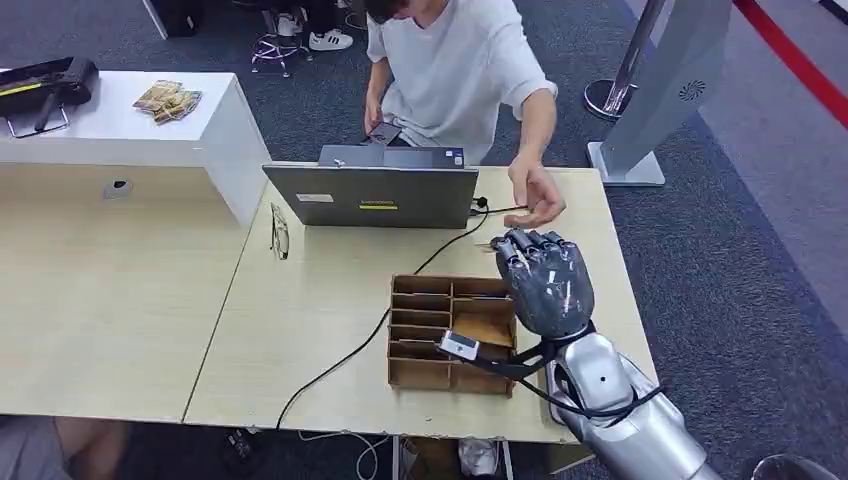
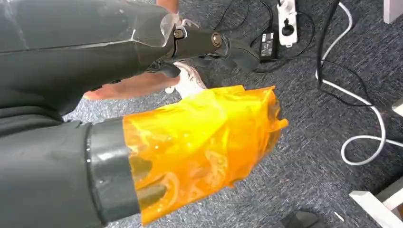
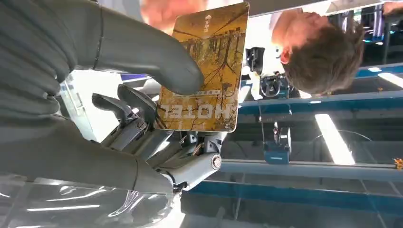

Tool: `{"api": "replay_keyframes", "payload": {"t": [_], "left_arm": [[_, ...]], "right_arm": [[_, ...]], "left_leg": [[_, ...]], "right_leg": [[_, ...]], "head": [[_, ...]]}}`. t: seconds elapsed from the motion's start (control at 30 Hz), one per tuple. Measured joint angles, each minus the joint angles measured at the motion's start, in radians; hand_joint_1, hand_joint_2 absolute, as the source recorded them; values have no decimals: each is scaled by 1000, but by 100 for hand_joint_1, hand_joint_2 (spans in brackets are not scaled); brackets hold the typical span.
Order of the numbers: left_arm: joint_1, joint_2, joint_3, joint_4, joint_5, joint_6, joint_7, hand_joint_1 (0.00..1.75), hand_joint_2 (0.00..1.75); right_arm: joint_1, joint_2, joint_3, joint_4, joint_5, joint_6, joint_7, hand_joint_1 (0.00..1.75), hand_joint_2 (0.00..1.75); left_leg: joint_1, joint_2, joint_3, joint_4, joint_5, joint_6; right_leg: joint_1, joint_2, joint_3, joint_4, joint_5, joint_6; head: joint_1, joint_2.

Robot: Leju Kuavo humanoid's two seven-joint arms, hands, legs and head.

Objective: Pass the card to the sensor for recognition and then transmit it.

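While one card point(image 3: 204, 71) is gripped in the right hand point(image 1: 545, 280), pressed between the thick thumb point(image 3: 152, 52) and the darker fingers point(image 3: 142, 118) behind it, that hand is raised just past the far right corner of the box point(image 1: 455, 335), the landmark here. One box is in sight: a brown divided tray with several narrow slots on its left side and a larger compartment on its right, sitting on the pale surface point(image 1: 320, 310). The card is yellow-brown with a printed scene and the word "HOTEL" along one edge; in the right wrist view it stands clear of the palm, so most of its face shows. From the head view only a thin edge of the card shows, sticking out left of the fingertips. One person point(image 1: 450, 70) in a white top leans over the surface beyond the box, with one of their hands point(image 1: 535, 195) just beyond the robot's right hand, near but apart. One open laptop point(image 1: 375, 190) stands beyond the box, and one black cable point(image 1: 340, 360) runs from near it past the box's left side to the near edge. One pair of glasses point(image 1: 279, 232) lies left of the laptop, well apart from the box. The left hand point(image 2: 199, 142) hangs over grey carpet, wrapped in orange film; it is released.
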Motion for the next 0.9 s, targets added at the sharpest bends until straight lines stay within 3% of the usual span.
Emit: {"api": "replay_keyframes", "payload": {"t": [0.4,0.7,0.77,0.9], "left_arm": [[7,1,0,0,17,7,0,0,0],[20,4,0,0,45,27,-2,0,0],[21,5,0,0,53,33,-3,0,0],[32,5,7,0,77,45,-5,0,0]], "right_arm": [[41,7,7,-62,-41,-34,-13,175,175],[141,25,14,-171,-127,-111,-64,175,175],[164,27,16,-198,-165,-114,-84,175,175],[220,30,29,-275,-359,-119,-172,175,175]], "left_leg": [[0,0,0,0,0,0],[0,0,0,0,0,0],[0,-1,0,0,0,0],[0,0,0,0,0,0]], "right_leg": [[0,0,0,0,0,0],[0,0,0,0,0,0],[0,-1,0,0,-1,-1],[0,-1,0,0,-1,-1]], "head": [[0,0],[0,0],[0,0],[0,0]]}}
